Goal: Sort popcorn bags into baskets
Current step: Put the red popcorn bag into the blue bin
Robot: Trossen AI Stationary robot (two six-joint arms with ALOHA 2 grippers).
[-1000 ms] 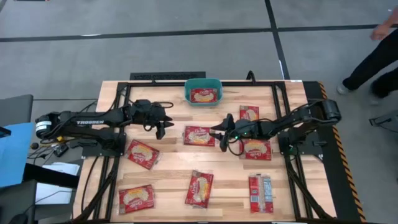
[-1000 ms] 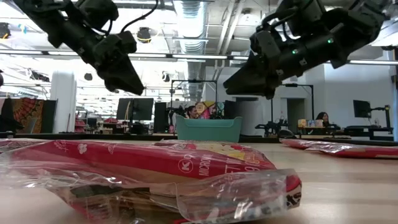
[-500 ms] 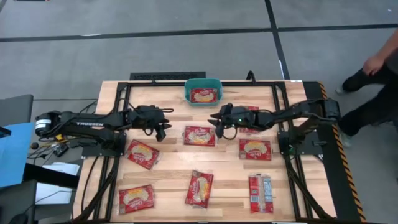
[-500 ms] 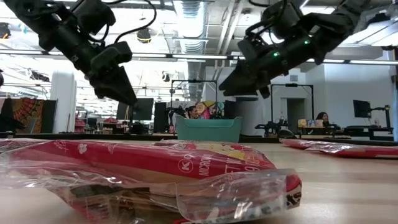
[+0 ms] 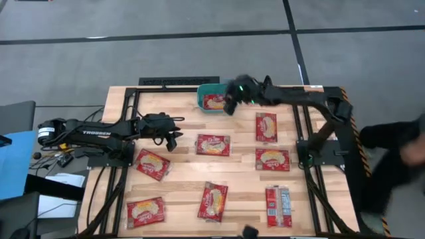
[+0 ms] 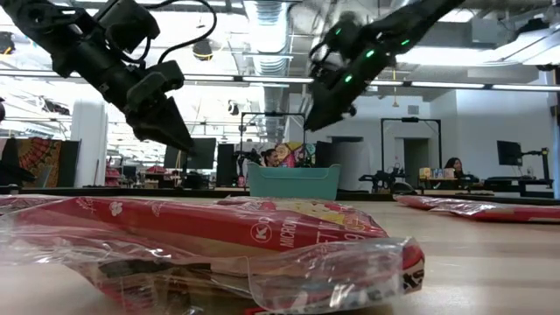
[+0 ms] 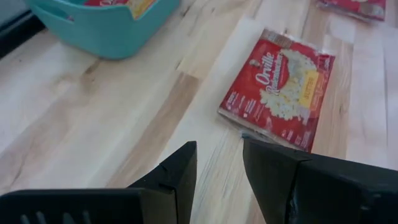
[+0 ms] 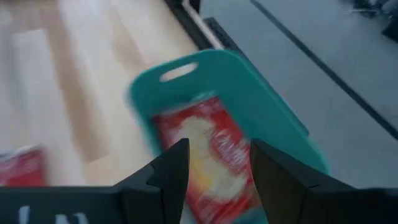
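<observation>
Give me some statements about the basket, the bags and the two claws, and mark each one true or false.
1. The teal basket holds a popcorn bag. True.
2. The right claw is at the basket's edge. True.
3. The left claw grips a bag. False: it is open and holds nothing.
4. The basket stands at the table's near edge. False: it is at the far edge.
5. The right claw carries a bag. False: its fingers are apart, with nothing between them.
</observation>
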